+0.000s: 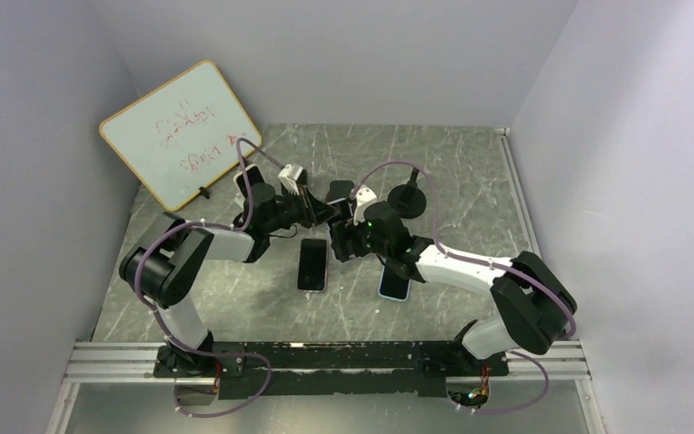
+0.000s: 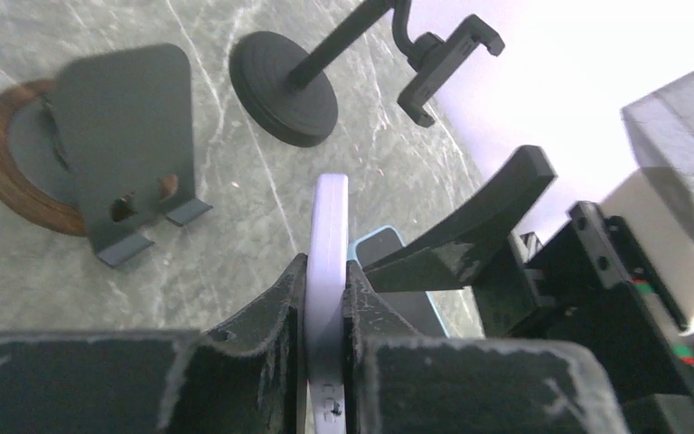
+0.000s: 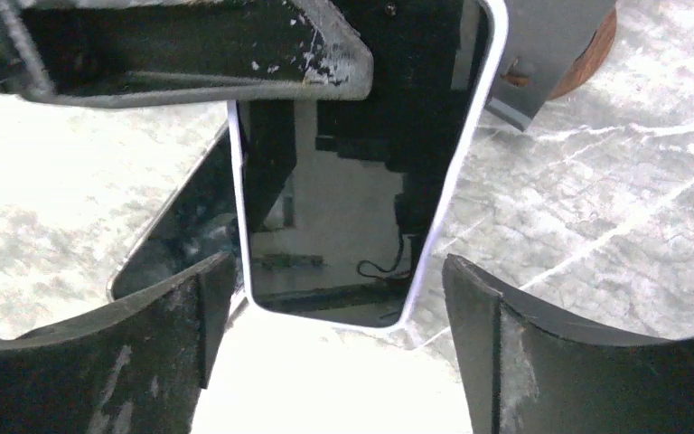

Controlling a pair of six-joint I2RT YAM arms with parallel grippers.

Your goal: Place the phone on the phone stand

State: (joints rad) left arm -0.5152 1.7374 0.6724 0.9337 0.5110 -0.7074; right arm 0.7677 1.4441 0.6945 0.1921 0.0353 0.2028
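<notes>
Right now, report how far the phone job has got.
Done: the phone is off the table, clamped edge-on in the left jaws. In hand: the right jaws stand open either side of it. Left: setting it on the grey stand, which holds nothing.

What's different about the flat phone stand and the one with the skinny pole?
The flat stand is a wide grey plate with a lip; the pole stand is a thin arm ending in a clamp. The flat stand sits over a brown wooden ring; the pole stand has a round black base. Both are on the table, holding nothing.
</notes>
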